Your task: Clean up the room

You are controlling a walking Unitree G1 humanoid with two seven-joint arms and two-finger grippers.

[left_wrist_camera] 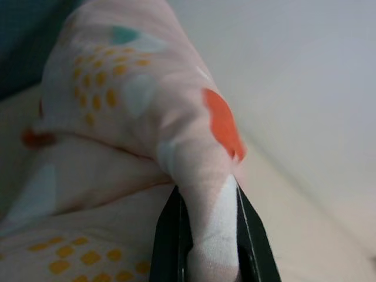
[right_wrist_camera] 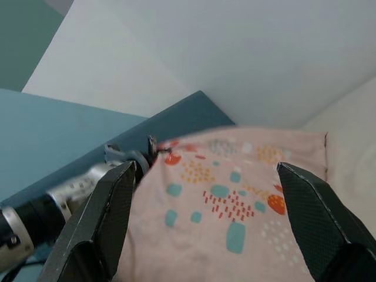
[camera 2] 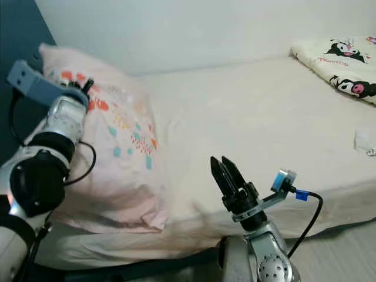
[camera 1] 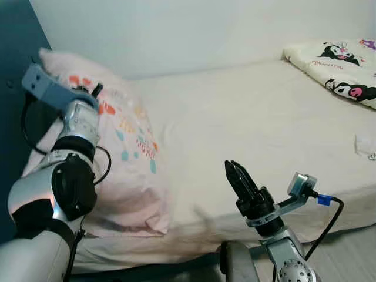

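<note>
Pillow in pale pink fabric with orange, teal and yellow printed shapes (camera 1: 126, 158) lies at the left end of a bed with a cream sheet (camera 1: 247, 123), propped against a dark teal headboard panel (camera 1: 14, 70). The left gripper (left_wrist_camera: 208, 235) is at the pillow's far upper edge; the left wrist view shows its two black fingers closed on a pinched fold of the pillowcase. The right gripper (camera 2: 226, 173) hovers over the near edge of the bed, just right of the pillow and touching nothing; its fingers stand apart, with the pillow framed between them in the right wrist view.

At the far right end of the bed lies a cream blanket with black-and-white cartoon characters (camera 1: 343, 64), and a small pale object (camera 1: 365, 145), too indistinct to identify, sits near the right edge.

Judging by this, tidying is only partly done: the pillow is gripped but looks not yet squared at the head of the bed, and the blanket and the small item seem unattended.
</note>
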